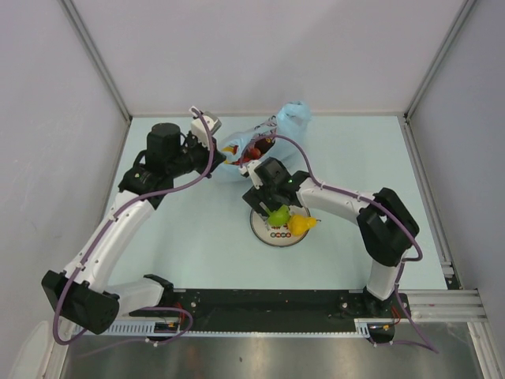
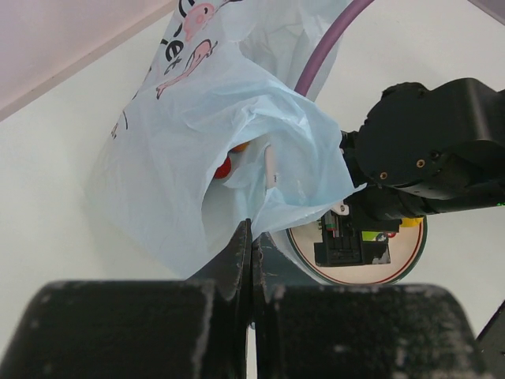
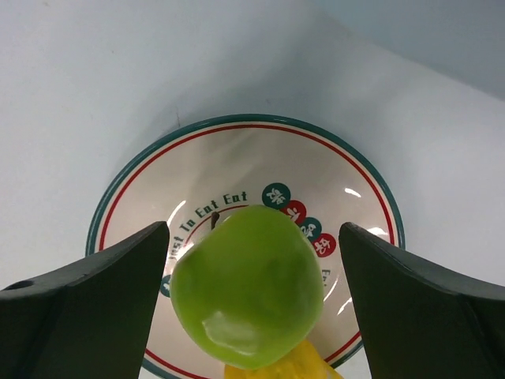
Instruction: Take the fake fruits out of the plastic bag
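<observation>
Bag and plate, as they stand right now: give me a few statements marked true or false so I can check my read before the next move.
1. The green apple is inside the bag. False: it is over the plate, between the fingers of the right claw.
2. The left claw is shut on the bag's edge. True.
3. The right claw is clamped shut. False: its fingers stand wide apart.
4. A yellow fruit lies on the plate beside the green apple. True.
5. The bag is empty. False: a red fruit shows inside it.
</observation>
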Controlling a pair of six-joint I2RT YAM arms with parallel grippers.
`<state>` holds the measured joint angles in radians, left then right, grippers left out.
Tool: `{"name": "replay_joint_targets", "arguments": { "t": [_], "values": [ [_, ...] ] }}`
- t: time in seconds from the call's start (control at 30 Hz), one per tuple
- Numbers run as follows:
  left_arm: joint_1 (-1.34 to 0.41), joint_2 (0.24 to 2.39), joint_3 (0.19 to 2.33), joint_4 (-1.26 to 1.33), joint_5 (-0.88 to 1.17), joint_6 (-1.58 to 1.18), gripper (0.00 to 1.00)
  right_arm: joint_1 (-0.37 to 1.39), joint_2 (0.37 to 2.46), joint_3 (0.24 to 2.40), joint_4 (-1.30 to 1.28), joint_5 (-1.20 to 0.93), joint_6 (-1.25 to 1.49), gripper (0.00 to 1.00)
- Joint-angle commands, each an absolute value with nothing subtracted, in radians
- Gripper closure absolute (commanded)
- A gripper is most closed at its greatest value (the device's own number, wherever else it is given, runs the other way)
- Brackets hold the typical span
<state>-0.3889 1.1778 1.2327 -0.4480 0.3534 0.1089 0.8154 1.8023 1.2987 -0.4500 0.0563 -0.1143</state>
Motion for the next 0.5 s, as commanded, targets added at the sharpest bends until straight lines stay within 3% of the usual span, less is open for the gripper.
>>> {"name": "replay_joint_targets", "arguments": {
  "t": [0.0,0.2,0.47],
  "values": [
    [-0.377,1.146,1.227,-0.407,0.388,0.092,1.0,0.821,1.838,1.359,-0.537,0.091,-0.159,0.07],
    [-0.377,1.16,1.241,-0.416,0.393,0.092,1.0,0.818,1.855,1.368,-0.558,0.043,-0.178,0.06],
    [-0.377,1.161,1.25,-0.423,0.39,0.095,1.0,0.841,1.832,1.404,-0.581,0.179,-0.219,0.04]
  ]
}}
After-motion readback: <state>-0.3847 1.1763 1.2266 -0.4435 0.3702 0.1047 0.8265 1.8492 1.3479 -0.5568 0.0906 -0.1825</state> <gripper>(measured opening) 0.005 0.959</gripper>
